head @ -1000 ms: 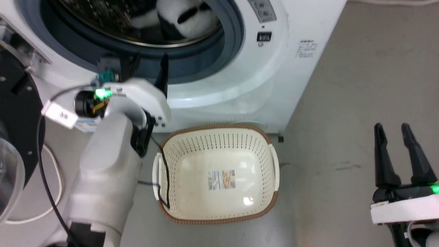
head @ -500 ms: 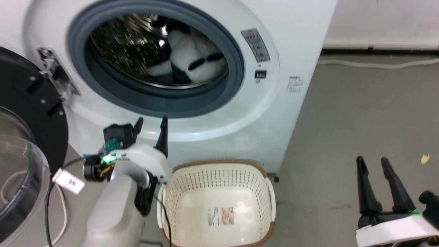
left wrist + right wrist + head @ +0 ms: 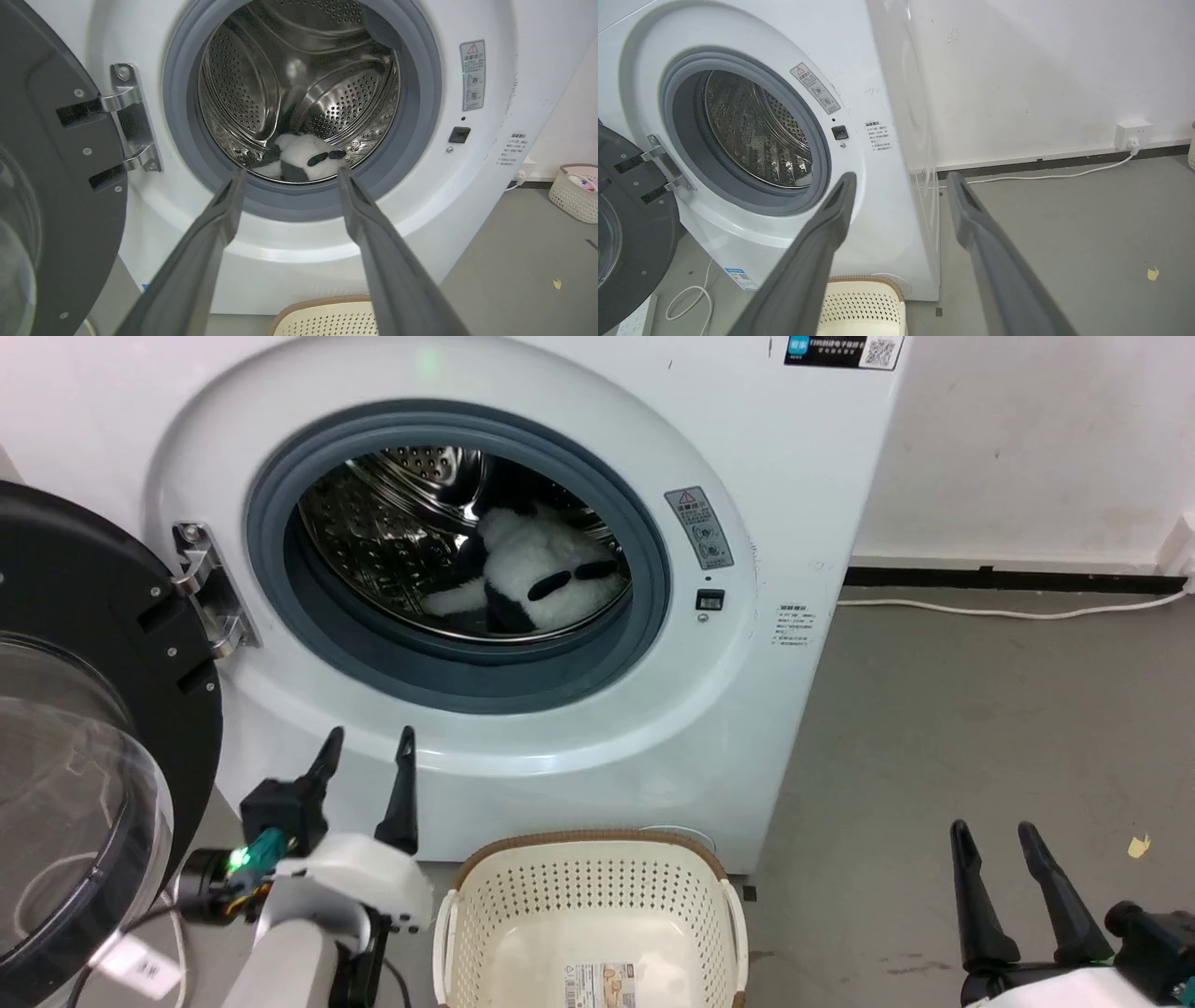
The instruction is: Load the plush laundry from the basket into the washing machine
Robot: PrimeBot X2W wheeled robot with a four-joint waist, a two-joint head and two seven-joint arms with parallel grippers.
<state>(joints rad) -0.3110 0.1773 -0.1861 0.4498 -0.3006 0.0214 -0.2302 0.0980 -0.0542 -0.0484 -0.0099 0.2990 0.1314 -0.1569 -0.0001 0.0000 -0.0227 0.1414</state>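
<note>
Left pincer (image 3: 370, 739), long dark fingers (image 3: 401, 798), white wrist shell (image 3: 359, 877), green light (image 3: 241, 859), pale grey forearm (image 3: 280, 971)

The head camera has tipped upward, so the washer's (image 3: 794, 476) grey door seal (image 3: 467, 686), cut off at 12 o'clock a second ago, now shows as a whole ring. The basket (image 3: 597, 887) now sits cropped at the view's 6 o'clock edge. The left jaws, whose tips were up against that seal at its 6 o'clock, have drawn back and now stand clear of it toward its 7 o'clock.
</note>
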